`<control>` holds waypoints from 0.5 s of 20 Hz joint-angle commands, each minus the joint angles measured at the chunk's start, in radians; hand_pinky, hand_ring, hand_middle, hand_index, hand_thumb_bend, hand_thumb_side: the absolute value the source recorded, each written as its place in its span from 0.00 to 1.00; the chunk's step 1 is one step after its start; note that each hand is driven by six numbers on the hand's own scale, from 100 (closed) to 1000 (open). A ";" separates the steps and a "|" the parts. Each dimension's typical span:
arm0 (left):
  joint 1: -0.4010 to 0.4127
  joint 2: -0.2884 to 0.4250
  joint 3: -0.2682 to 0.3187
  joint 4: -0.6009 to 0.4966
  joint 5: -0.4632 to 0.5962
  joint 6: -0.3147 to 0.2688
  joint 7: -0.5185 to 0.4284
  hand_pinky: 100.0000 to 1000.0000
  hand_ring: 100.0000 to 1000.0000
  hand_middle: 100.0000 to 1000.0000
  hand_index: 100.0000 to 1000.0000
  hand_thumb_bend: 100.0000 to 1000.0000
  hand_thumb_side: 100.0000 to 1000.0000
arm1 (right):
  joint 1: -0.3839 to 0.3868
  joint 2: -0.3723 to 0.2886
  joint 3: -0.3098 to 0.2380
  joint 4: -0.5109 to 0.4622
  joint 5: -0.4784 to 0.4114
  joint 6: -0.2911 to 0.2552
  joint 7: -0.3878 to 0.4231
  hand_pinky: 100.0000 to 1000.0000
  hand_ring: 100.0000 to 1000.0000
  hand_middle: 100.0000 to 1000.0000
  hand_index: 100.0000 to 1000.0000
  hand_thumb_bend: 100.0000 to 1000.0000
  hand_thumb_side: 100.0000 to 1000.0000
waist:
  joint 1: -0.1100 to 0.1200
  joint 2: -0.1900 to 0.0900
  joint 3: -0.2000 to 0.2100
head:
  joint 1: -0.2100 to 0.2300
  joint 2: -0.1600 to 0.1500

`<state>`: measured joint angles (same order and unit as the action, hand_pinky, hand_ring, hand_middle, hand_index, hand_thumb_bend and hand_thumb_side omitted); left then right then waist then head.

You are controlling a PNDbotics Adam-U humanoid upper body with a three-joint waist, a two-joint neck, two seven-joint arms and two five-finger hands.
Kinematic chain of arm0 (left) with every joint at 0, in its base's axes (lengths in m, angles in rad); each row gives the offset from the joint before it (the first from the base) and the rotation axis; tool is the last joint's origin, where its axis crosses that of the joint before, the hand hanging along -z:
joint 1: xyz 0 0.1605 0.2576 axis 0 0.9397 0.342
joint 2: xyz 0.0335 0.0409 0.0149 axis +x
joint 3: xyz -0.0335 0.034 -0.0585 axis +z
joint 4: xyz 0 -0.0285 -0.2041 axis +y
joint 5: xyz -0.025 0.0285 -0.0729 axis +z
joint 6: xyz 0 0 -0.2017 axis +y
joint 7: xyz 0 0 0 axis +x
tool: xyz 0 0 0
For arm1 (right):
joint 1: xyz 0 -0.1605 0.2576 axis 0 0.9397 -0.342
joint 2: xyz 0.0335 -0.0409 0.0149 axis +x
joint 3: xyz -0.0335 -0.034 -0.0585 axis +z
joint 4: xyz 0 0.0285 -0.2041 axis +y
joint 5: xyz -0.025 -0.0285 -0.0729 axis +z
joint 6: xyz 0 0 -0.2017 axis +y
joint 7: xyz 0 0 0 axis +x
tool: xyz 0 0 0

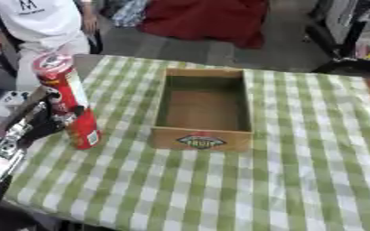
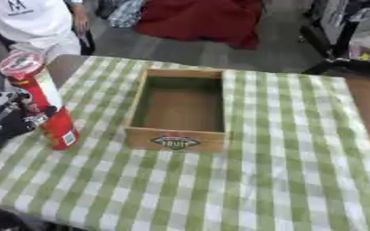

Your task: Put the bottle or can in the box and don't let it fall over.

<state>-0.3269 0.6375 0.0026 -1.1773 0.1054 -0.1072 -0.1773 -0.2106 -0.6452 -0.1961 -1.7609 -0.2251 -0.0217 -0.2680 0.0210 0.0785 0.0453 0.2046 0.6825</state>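
Observation:
A tall red can (image 1: 70, 101) with a pale lid stands near the table's left edge, leaning slightly. My left hand (image 1: 55, 112) comes in from the left with its black fingers curled round the can's middle. The base of the can looks close to or on the green checked cloth (image 1: 283, 171). An open wooden box (image 1: 202, 107) with a label on its front wall sits to the right of the can, nothing inside it. My right hand shows in neither view.
The left table edge runs just behind my left arm (image 1: 6, 149). A person in white sits beyond the far left corner. A red heap and dark furniture lie on the floor behind the table.

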 commanded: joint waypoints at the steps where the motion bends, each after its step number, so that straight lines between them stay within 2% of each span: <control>1: -0.022 0.019 0.001 -0.005 -0.005 0.002 0.001 1.00 1.00 0.91 1.00 0.33 0.42 | -0.013 -0.020 -0.007 -0.022 -0.006 -0.001 0.003 0.79 0.75 0.75 0.81 0.00 0.68 | -0.001 -0.007 -0.001 | 0.005 -0.014; 7: -0.034 0.014 -0.003 0.001 -0.007 0.005 0.003 1.00 1.00 0.90 0.99 0.33 0.41 | -0.013 -0.018 -0.007 -0.022 -0.007 -0.001 0.005 0.79 0.75 0.75 0.81 0.00 0.69 | -0.001 -0.005 -0.002 | 0.006 -0.014; 10: -0.037 0.015 -0.002 0.004 -0.012 0.007 0.010 1.00 1.00 0.90 0.99 0.34 0.37 | -0.012 -0.018 -0.007 -0.022 -0.007 -0.001 0.005 0.79 0.75 0.75 0.81 0.00 0.69 | -0.001 -0.005 -0.003 | 0.005 -0.014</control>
<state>-0.3442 0.6314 -0.0026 -1.1653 0.0976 -0.1016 -0.1713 -0.2106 -0.6446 -0.1961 -1.7609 -0.2264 -0.0203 -0.2663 0.0211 0.0807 0.0430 0.2084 0.6787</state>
